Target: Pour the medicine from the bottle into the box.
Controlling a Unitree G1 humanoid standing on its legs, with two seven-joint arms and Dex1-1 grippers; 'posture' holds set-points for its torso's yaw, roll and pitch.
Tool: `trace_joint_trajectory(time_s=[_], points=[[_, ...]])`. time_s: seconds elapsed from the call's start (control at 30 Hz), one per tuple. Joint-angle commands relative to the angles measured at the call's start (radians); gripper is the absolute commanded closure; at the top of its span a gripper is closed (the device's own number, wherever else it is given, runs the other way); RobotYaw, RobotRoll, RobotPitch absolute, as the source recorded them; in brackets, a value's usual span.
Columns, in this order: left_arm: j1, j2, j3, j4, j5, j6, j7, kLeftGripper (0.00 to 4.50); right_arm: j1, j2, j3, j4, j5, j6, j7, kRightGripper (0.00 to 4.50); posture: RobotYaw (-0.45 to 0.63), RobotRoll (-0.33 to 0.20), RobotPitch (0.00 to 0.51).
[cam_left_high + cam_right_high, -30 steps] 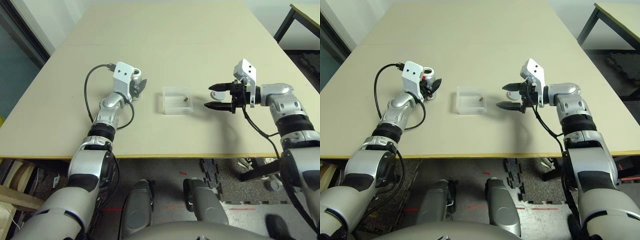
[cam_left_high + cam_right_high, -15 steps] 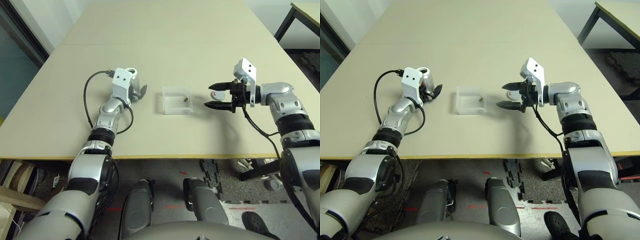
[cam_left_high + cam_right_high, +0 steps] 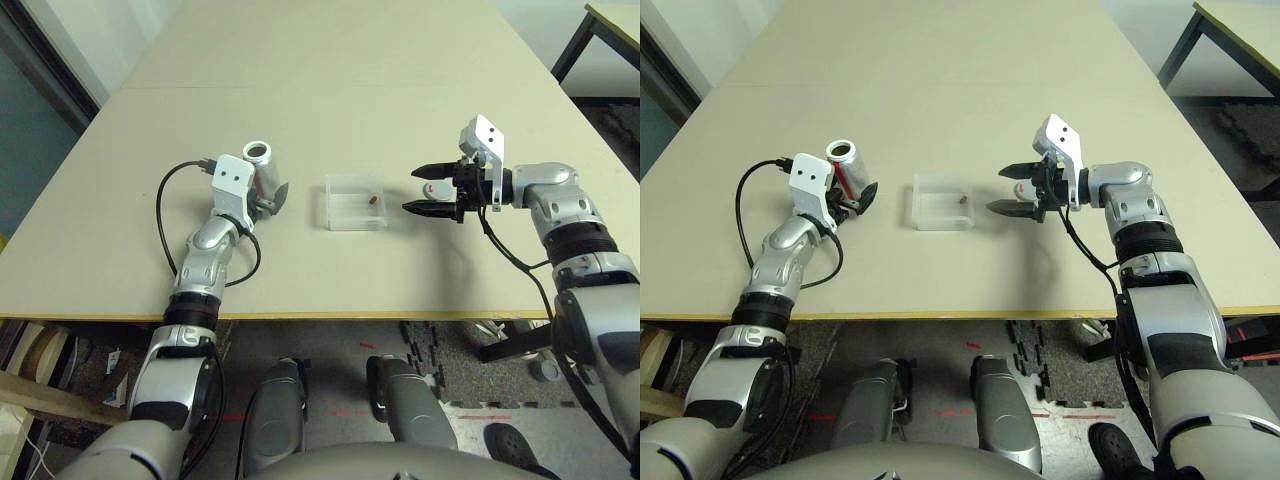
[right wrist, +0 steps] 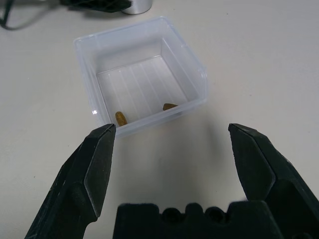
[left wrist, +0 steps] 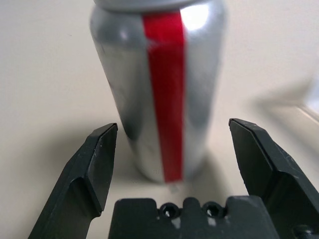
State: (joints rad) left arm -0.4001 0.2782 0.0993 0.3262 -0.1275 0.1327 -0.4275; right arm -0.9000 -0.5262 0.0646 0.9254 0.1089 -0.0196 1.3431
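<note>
The silver bottle (image 3: pixel 260 166) with a red stripe (image 5: pixel 164 94) stands upright on the table, its top uncapped. My left gripper (image 3: pixel 270 195) is open just on the near side of it, fingers (image 5: pixel 94 164) apart from its wall. The clear box (image 3: pixel 355 222) lies to the right of the bottle. Two brownish pills of medicine (image 4: pixel 120 117) rest on its floor near the wall facing my right gripper. My right gripper (image 3: pixel 415 193) hovers open to the right of the box (image 4: pixel 189 64), pointing at it, with nothing between its fingers.
A flat round cap (image 3: pixel 436 188) with a red mark lies on the table (image 3: pixel 350 80) just behind my right gripper. A black cable (image 3: pixel 163 205) loops off my left wrist. The table's front edge (image 3: pixel 350 312) is near my body.
My left gripper has opened, let go of the bottle and drawn back toward me; the bottle now stands free. My right gripper has shifted slightly toward the box.
</note>
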Motion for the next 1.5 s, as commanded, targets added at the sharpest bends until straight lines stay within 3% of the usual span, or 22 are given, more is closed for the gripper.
trace_joint_trajectory(time_s=[0.03, 0.13, 0.3, 0.5, 0.7, 0.9, 1.23, 1.5], points=[[0.074, 0.026, 0.008, -0.121, -0.036, 0.075, -0.021, 0.02, -0.009, -0.007, -0.005, 0.02, -0.006, -0.011, 0.003, 0.0, 0.03, 0.0, 0.137], [0.135, 0.053, 0.027, -0.235, -0.079, 0.138, -0.043, 0.02, -0.008, -0.015, -0.016, 0.026, 0.003, -0.001, -0.002, 0.0, 0.04, 0.0, 0.139], [0.218, 0.112, 0.116, -0.449, -0.253, 0.28, -0.113, 0.02, -0.011, -0.03, -0.092, 0.048, 0.059, 0.061, -0.052, 0.0, 0.06, 0.0, 0.141], [0.209, 0.2, 0.255, -0.497, -0.374, 0.406, -0.091, 0.02, 0.028, -0.069, -0.196, 0.035, 0.123, 0.135, -0.132, 0.0, 0.06, 0.0, 0.146], [0.102, 0.32, 0.339, -0.292, -0.357, 0.389, -0.092, 0.02, 0.061, -0.099, -0.289, 0.026, 0.155, 0.151, -0.277, 0.0, 0.05, 0.0, 0.159], [-0.026, 0.4, 0.345, -0.031, -0.304, 0.3, -0.088, 0.02, 0.098, -0.108, -0.354, 0.024, 0.166, 0.125, -0.432, 0.0, 0.02, 0.0, 0.174], [-0.191, 0.453, 0.323, 0.323, -0.223, 0.124, -0.091, 0.02, 0.18, -0.128, -0.455, 0.021, 0.186, 0.051, -0.653, 0.0, -0.03, 0.0, 0.193], [-0.261, 0.484, 0.308, 0.493, -0.185, 0.048, -0.104, 0.02, 0.23, -0.132, -0.474, 0.01, 0.2, 0.033, -0.688, 0.0, -0.05, 0.0, 0.214]])
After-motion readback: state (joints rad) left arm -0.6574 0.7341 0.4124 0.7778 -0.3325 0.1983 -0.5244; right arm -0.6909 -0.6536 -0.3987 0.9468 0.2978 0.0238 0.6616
